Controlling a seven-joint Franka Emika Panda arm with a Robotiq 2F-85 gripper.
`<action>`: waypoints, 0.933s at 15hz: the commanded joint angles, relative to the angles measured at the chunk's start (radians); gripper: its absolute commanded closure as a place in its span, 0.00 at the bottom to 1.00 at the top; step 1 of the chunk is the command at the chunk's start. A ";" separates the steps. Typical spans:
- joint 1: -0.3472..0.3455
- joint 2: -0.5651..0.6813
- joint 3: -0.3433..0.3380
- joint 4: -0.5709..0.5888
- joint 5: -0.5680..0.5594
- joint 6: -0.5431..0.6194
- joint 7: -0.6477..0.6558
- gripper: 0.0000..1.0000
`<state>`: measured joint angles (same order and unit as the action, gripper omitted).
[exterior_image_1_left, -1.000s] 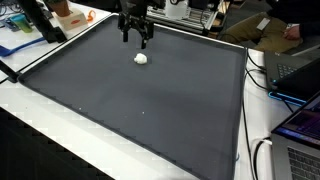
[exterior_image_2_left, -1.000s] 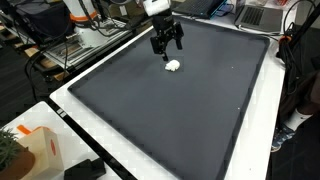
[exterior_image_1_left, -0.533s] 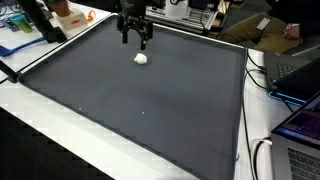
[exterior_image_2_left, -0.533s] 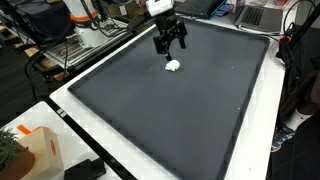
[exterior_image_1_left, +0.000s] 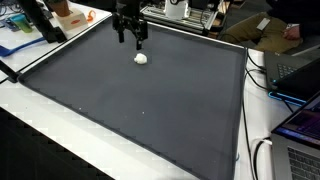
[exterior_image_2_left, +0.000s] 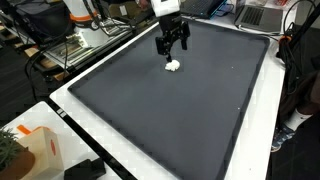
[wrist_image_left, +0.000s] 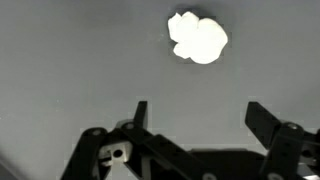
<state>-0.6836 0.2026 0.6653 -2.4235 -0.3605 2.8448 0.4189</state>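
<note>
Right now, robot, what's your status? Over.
Pincer open, empty, hovering over dark mat. White lump on mat nearby, untouched. Nothing between them.

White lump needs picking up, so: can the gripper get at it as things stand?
Probably yes. The gripper hangs open above the mat, close beside the white lump but apart from it, and the wrist view shows only bare mat between them.

Exterior views: even, diffuse indoor light, faint shadows, low resolution. Wrist view: soft focus, white lump (wrist_image_left: 197, 38) in upper centre blown out, surface detail lost; mat (wrist_image_left: 60, 60) reads flat grey.
</note>
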 joint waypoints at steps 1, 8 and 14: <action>-0.092 0.012 0.103 0.071 0.186 -0.153 -0.206 0.00; 0.061 -0.034 -0.052 0.120 0.374 -0.179 -0.360 0.00; 0.222 -0.029 -0.224 0.196 0.428 -0.255 -0.414 0.00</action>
<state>-0.6387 0.1929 0.6216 -2.2797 0.0012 2.6549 0.0658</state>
